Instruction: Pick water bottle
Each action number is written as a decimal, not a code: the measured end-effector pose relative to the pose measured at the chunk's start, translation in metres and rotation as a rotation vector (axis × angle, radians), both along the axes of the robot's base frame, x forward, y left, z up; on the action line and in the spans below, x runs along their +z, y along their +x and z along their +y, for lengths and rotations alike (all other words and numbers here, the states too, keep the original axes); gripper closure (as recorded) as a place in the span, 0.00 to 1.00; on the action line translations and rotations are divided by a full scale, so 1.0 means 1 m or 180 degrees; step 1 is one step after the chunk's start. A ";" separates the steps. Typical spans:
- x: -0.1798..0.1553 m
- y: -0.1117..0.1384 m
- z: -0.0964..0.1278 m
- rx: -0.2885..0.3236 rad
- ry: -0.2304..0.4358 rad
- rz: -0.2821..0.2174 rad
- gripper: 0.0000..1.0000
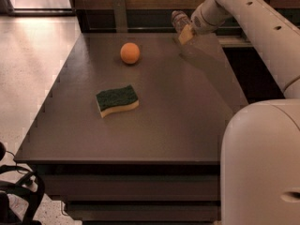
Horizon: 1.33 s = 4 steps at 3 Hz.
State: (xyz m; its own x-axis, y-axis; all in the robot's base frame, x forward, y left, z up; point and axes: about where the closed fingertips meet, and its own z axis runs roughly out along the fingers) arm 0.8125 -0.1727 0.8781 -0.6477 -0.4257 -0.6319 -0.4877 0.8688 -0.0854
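Robot body: large, rounded, cream-white shell [262, 172], nearest the camera, to the near right of the sponge [117, 100].
Black gear: dark looped item [21, 191] at floor level, to the near left of the sponge, below the table edge; what it is cannot be told.
Table: dark brown, flat rectangular top [183, 121] that carries the sponge, with a lower shelf visible under its near edge.
Sponge: wavy-edged block with a dark green scouring top and pale yellow foam below, lying flat on the table; the landmark for this entry.
Ball: round, orange, matte [130, 53], resting on the table beyond the sponge and slightly to its right, well apart from it.
Arm: cream-white jointed limb [255, 18] running from the far right of the sponge toward the far table edge.
Gripper: two-finger end [184, 29] of the arm, well beyond the sponge and to its right, over the far edge of the table.
Fingers: one tan pad [186, 33] shows, pressed against the lower part of the water bottle; the pair is pinching it.
Water bottle: small, clear, colourless plastic [178, 19], ribbed body, tilted, held in the gripper, farther from the sponge than the ball and to the ball's right, its base raised off the tabletop.
Floor: pale, speckled, glossy surface [28, 60] to the left of the sponge, beyond the table's left edge.
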 end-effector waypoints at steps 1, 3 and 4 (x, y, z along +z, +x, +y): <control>0.030 -0.010 -0.023 0.0010 0.0050 -0.0162 1.00; 0.085 -0.048 -0.043 0.0490 0.0120 -0.0325 1.00; 0.100 -0.064 -0.045 0.0746 0.0105 -0.0324 1.00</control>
